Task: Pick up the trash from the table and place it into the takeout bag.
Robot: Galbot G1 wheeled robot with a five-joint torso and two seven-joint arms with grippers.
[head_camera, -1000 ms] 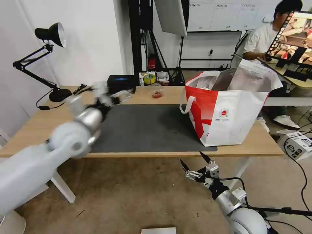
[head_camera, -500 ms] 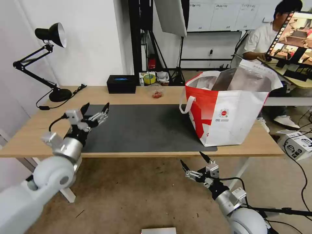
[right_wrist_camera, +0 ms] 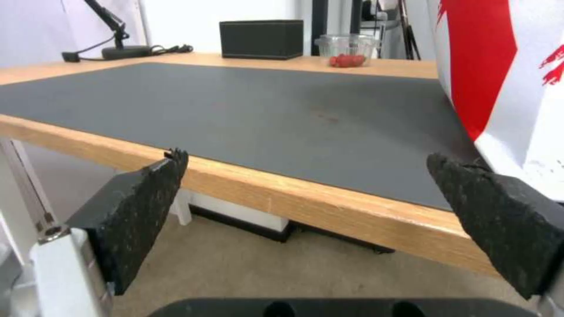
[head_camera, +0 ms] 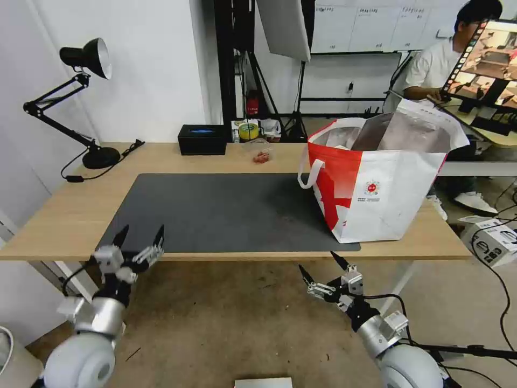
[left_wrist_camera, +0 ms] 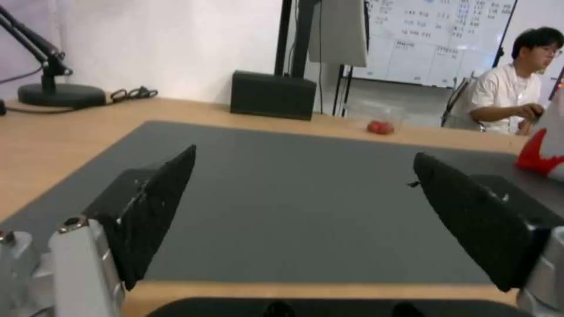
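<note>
Your left gripper [head_camera: 139, 238] has dropped back from over the dark grey rectangular mat [head_camera: 226, 210] to the near desk edge, fingers spread, empty. Right gripper [head_camera: 322, 268] parked low, spread. Beyond it, right: white-and-red foil-lined takeout bag [head_camera: 377, 183]. Clearing looks finished.

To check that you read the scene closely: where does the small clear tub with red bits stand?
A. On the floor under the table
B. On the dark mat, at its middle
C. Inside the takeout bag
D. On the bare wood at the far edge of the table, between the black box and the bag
D: the small clear tub rests on the table wood beyond the dark mat, between the black box and the takeout bag.
</note>
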